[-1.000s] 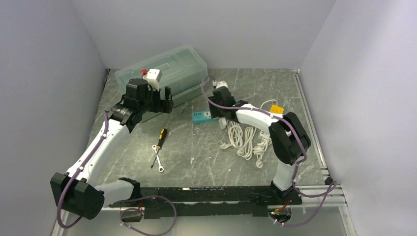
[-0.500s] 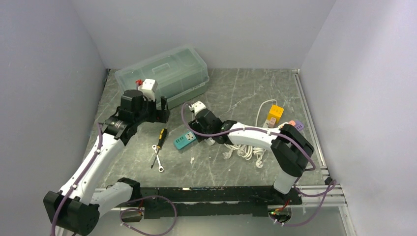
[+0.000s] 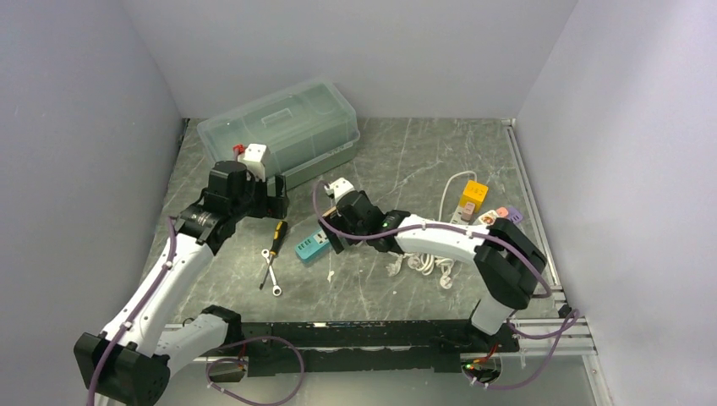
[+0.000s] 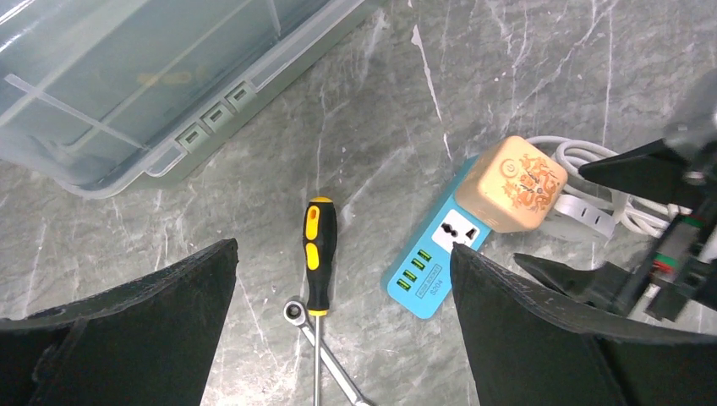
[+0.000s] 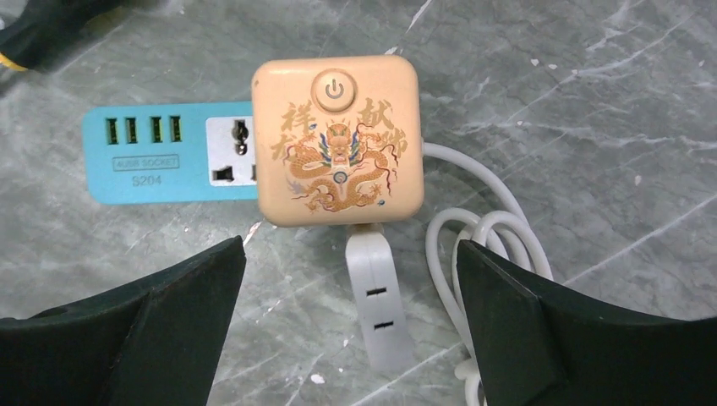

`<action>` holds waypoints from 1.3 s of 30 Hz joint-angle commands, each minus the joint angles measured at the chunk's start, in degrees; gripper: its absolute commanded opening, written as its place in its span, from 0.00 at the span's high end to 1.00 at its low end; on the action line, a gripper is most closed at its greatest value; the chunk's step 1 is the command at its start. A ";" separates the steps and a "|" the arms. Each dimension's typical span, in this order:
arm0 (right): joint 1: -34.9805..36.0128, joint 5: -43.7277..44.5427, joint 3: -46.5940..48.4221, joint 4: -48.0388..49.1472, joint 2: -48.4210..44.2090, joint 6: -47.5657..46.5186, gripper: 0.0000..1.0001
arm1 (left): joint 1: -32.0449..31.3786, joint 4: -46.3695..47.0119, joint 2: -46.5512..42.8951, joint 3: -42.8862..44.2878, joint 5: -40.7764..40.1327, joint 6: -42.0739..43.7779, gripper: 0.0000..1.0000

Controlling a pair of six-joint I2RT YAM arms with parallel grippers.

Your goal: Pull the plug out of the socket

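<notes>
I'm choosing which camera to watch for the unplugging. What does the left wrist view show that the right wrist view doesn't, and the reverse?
Only left wrist: the clear storage box, the wrench, and the right end effector seen from outside, open next to the cube plug. Only right wrist: readable label print on the blue power strip, and the slots in the white flat connector. Both: the strip, the beige cube plug seated on it, and the white cord.

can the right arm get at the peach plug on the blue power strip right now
Probably yes: the right gripper hangs open over the plug, a finger to each side, nothing in between. The white cord lies beside it, not across it.
</notes>
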 commanded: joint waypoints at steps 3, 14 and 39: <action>0.12 -0.71 -2.94 1.13 -9.20 -0.93 0.00 | -0.04 2.18 -0.17 0.14 3.75 0.26 0.00; -4.72 -9.21 -17.66 17.52 -19.06 -3.64 0.05 | -3.23 6.80 18.33 7.88 22.27 -4.89 0.01; -5.03 -7.45 -28.33 36.11 -16.44 -0.17 0.35 | -7.52 4.64 35.80 11.93 23.72 -5.60 0.29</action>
